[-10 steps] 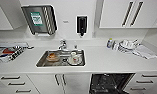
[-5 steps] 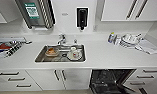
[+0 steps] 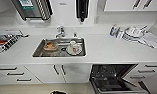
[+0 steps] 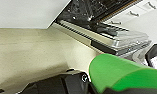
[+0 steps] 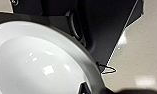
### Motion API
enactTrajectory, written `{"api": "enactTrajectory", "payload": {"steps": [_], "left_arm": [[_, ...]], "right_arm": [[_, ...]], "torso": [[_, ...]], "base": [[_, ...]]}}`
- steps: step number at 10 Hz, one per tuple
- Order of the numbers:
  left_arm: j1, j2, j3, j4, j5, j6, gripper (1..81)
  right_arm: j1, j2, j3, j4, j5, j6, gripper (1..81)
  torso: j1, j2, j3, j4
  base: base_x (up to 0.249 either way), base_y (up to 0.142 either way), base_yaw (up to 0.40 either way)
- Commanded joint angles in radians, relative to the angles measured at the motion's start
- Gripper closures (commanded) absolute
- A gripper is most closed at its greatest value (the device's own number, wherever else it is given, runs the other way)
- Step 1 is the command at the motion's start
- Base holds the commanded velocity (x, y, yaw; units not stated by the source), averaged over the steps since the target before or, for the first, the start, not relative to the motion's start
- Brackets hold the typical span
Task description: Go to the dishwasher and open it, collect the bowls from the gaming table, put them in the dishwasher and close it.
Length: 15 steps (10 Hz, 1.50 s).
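The dishwasher (image 3: 113,79) stands open under the white counter at the lower right of the head view, dark inside with racks. In the left wrist view its lowered door (image 4: 124,41) and rack lie a short way ahead over the beige floor. A bright green bowl (image 4: 119,72) hangs large and close at my left gripper (image 4: 119,90), which is shut on it. In the right wrist view a white bowl (image 5: 36,65) sits right at the camera, above the floor, with my right gripper (image 5: 86,90) shut on its rim.
A steel sink (image 3: 37,51) left of the dishwasher holds an orange-filled dish and a white plate. Stacked white dishes (image 3: 134,33) and a cloth lie on the counter at the right. White cabinet doors (image 3: 69,72) and drawers (image 3: 14,73) run below the counter.
The whole head view has shifted: the camera has moved in on the counter, so the sink sits higher and the open dishwasher shows more fully.
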Motion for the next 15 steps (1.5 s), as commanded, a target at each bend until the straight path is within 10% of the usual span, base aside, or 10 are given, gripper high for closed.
{"api": "enactTrajectory", "payload": {"steps": [1,4,15], "left_arm": [[-0.220,0.114,0.084,-0.086,0.228,-0.002,81.1],[-0.310,0.216,0.067,-0.100,0.328,-0.003,81.1],[-0.550,0.608,-0.235,-0.165,0.346,-0.002,81.1]], "right_arm": [[-0.001,-0.004,0.018,-0.006,-0.056,-0.002,81.1],[0.001,-0.004,0.024,-0.002,-0.047,-0.002,81.1],[-0.001,-0.004,0.036,-0.002,-0.046,0.004,81.1]], "torso": [[0.000,0.000,-0.048,0.000],[0.001,0.001,-0.048,0.000],[0.002,0.003,-0.054,0.000]], "base": [[0.000,0.000,0.000],[0.000,0.000,0.000],[0.000,0.000,0.000]]}}
